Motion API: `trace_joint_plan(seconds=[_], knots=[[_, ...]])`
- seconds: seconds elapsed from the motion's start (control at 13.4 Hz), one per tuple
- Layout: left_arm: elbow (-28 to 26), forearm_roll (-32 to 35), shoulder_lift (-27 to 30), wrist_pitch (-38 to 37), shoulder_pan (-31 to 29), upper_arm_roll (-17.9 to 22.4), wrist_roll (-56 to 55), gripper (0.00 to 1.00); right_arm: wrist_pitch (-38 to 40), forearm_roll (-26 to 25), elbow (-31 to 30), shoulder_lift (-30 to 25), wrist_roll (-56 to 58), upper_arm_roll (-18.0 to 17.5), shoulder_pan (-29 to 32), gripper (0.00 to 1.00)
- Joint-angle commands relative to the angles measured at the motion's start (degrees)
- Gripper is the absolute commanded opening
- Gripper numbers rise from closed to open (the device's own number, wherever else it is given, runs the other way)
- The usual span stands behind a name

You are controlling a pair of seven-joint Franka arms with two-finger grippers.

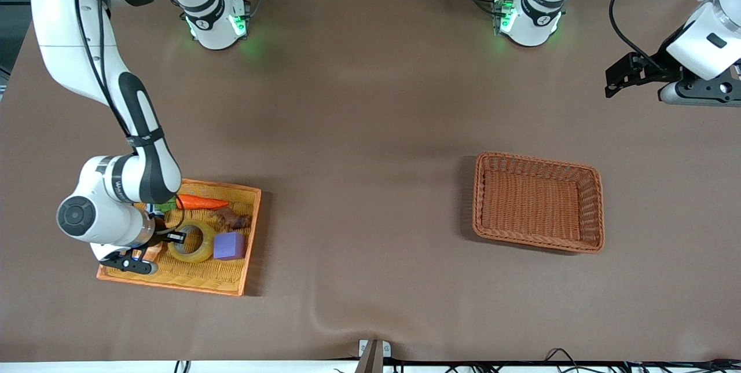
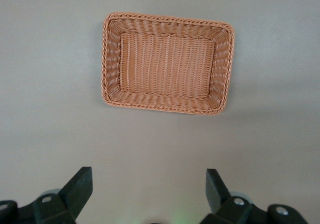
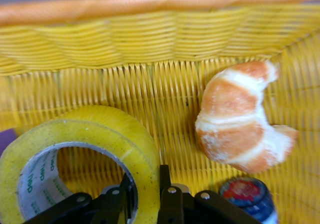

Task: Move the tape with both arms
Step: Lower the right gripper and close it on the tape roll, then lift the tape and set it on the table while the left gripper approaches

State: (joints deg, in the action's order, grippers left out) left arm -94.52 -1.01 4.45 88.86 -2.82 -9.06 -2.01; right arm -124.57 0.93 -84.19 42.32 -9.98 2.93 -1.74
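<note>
The tape (image 1: 191, 241), a yellowish ring with a grey core, lies in the orange tray (image 1: 231, 287) at the right arm's end of the table. My right gripper (image 1: 171, 237) is shut on the tape's wall, one finger inside the core and one outside, as the right wrist view shows on the tape (image 3: 90, 134) at my right gripper (image 3: 145, 184). My left gripper (image 1: 613, 80) is open and empty, high over the left arm's end of the table; in the left wrist view my left gripper (image 2: 149, 181) hangs above bare table.
The tray also holds a carrot (image 1: 200, 202), a purple cube (image 1: 229, 245), a brown item (image 1: 234, 220), a croissant (image 3: 240, 119) and a blue-rimmed cap (image 3: 247, 196). An empty brown wicker basket (image 1: 596, 211) sits toward the left arm's end, also in the left wrist view (image 2: 107, 58).
</note>
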Motion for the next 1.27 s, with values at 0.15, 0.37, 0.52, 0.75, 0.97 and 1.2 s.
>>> trace_joint_plan(seconds=[0.15, 0.37, 0.52, 0.75, 0.97, 1.2], knots=[[0.04, 0.57, 0.82, -0.35, -0.17, -0.08, -0.8, 1.0, 8.27, -0.14, -0.98, -10.84, 6.47, -0.38, 0.95, 0.0], [0.04, 0.57, 0.74, -0.27, -0.17, -0.08, -0.88, 1.0, 13.02, 0.39, -0.98, -14.88, 10.31, -0.82, 0.69, 0.0], [0.04, 0.57, 0.74, -0.27, -0.17, -0.17, -0.8, 1.0, 17.32, 0.48, -0.98, -17.87, 10.77, -0.82, -0.71, 0.0], [0.04, 0.57, 0.82, -0.35, -0.17, -0.17, -0.8, 1.0, 21.12, 0.83, -0.98, -20.08, 9.9, -0.82, -5.53, 0.0], [-0.05, 0.66, 0.91, -0.53, -0.17, -0.17, -0.8, 1.0, 19.73, 8.62, -0.89, -19.55, -2.19, -0.73, -10.9, 0.0], [-0.05, 0.57, 1.0, -0.71, -0.17, -0.26, -0.89, 1.0, 14.11, 9.53, -0.8, -17.98, -15.98, -0.73, -18.63, 0.0]])
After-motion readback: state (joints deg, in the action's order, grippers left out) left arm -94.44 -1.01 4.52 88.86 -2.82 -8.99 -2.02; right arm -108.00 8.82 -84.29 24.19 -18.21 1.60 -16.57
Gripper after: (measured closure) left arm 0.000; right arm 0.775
